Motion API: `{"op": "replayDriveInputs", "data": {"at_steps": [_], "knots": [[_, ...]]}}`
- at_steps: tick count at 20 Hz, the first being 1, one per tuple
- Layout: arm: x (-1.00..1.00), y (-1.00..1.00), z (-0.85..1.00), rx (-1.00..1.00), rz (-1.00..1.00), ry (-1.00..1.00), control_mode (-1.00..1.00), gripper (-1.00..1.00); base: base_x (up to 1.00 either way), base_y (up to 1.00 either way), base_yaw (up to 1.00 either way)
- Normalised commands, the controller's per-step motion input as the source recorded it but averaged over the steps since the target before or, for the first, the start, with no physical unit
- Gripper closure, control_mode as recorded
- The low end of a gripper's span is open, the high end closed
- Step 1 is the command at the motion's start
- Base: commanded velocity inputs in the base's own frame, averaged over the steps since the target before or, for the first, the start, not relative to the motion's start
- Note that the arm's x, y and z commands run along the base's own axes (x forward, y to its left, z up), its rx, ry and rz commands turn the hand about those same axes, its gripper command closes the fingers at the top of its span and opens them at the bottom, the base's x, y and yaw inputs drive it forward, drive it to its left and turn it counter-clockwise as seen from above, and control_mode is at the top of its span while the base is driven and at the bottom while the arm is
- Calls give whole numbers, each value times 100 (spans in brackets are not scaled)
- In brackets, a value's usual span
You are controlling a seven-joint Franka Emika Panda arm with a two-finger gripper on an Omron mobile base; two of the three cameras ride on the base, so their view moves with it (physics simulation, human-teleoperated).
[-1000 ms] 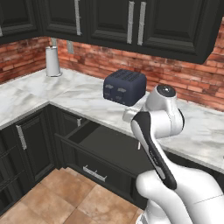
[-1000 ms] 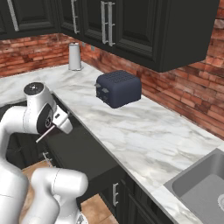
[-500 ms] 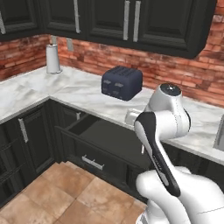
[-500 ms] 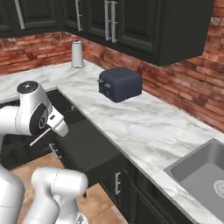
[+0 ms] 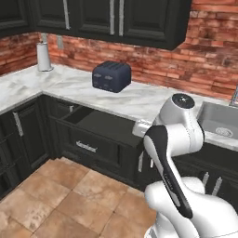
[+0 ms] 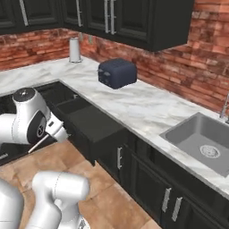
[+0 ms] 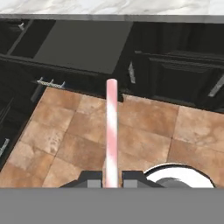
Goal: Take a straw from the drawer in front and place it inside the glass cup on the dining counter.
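Hand view: the end effector (image 7: 111,178) pinches the straw (image 7: 111,135), a pale pinkish-white stick rising straight from between its dark tips, above the tiled floor (image 7: 144,131). Beyond it, the black drawer (image 7: 78,43) stands pulled open under the marble countertop (image 6: 134,105), which carries a dark toaster (image 6: 117,73).

A matt, smooth pinkish-white straw (image 7: 111,131) is seen at 12 o'clock above a matt terracotta tile floor (image 7: 144,135); the drawer (image 5: 95,132) is finished matt black, with a silver metal handle (image 5: 86,147).
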Motion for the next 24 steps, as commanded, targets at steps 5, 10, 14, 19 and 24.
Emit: {"op": "replayDriveInputs", "data": {"at_steps": [5,10,14,19,24], "knots": [[0,0,0,0,0,0,100,100,-24,0,-58],[0,0,0,0,0,0,100,100,-15,0,-74],[0,0,0,0,0,0,100,100,-11,0,-79],[0,0,0,0,0,0,100,100,-7,-1,-78],[0,0,0,0,0,0,100,100,-8,-5,-75]]}}
